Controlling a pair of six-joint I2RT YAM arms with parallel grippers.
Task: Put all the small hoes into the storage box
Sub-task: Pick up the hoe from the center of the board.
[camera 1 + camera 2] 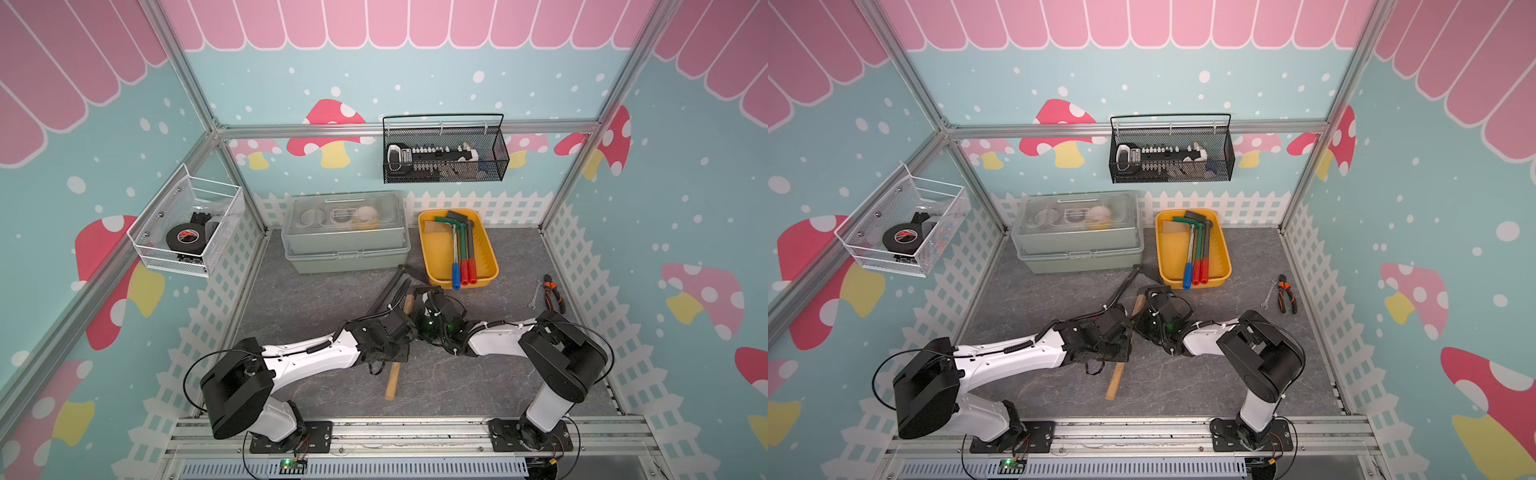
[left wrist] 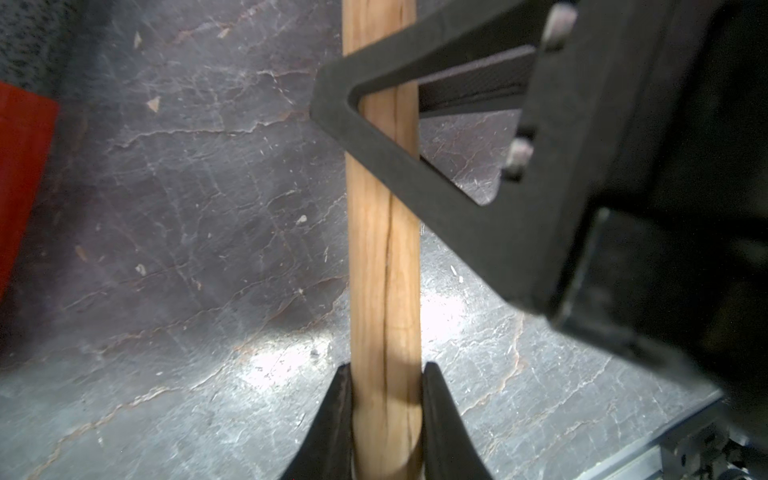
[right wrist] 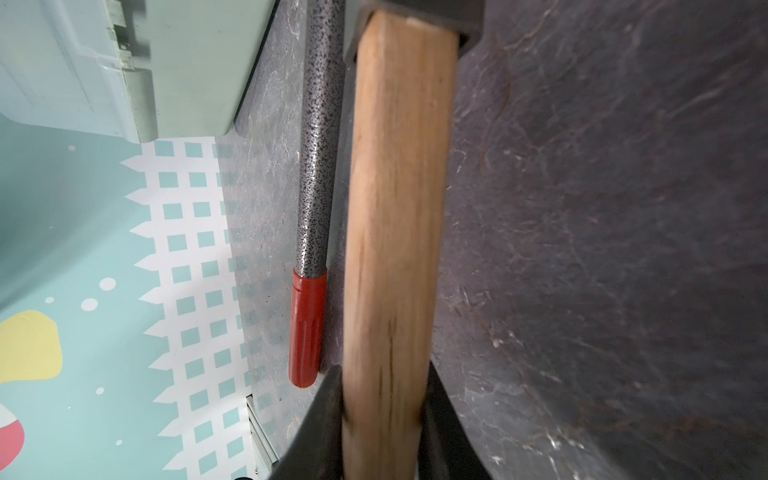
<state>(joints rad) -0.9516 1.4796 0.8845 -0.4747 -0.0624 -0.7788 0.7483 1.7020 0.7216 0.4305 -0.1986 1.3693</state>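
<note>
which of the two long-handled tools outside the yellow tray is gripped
The wooden-handled tool: the left gripper and right gripper are both shut on its shaft. The speckled grey tool with the red grip lies beside it, ungripped.

A grey-green case with a translucent lid [image 1: 345, 237] sits at the back of the grey marbled floor [image 1: 311, 303], closed. Above and to its right a black wire-mesh basket [image 1: 444, 176] hangs on the back rail; its black-and-white contents are too small to name. A white mesh basket [image 1: 226, 232] hangs on the left wall, with a roll of black tape [image 1: 185, 239] lying inside. Near the right wall, orange-handled pliers [image 1: 555, 293] lie on the floor with a small wrench [image 1: 535, 296] just beside them. Both show in both top views.
</note>
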